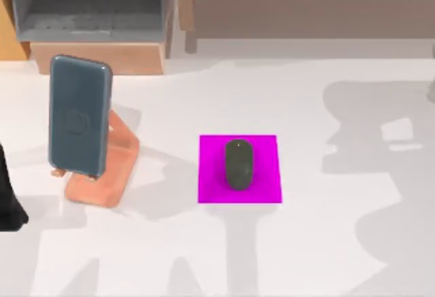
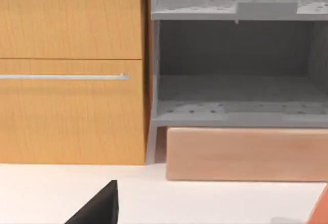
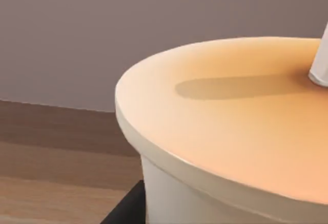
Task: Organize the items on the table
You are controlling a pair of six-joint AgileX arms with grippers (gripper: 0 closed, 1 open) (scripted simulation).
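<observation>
Left arm: a dark part [image 1: 10, 205] shows at the table's left edge; whether its fingers are apart or together, I cannot tell.
Smartphone [image 1: 79, 115]: leaning on the salmon-orange phone stand [image 1: 105, 175], left side of the white table [image 1: 326, 242].
Mouse [image 1: 238, 164]: lying on the magenta pad [image 1: 211, 188], mid-table.
Shelf unit [image 2: 230, 70]: faces the left wrist camera, behind the table.

- Bright, even light fell across the white table [image 1: 306, 256], with no glare.
- Broad, soft-edged grey shadows lay on the table's right side and along its near edge.
- The phone stand [image 1: 102, 175] cast a faint shadow to its right; the pad [image 1: 262, 188] cast almost none.
- The shelf unit [image 2: 230, 80] looked dim inside.
- A warm glow and a soft oval shadow marked a rounded orange top [image 3: 230, 121].
</observation>
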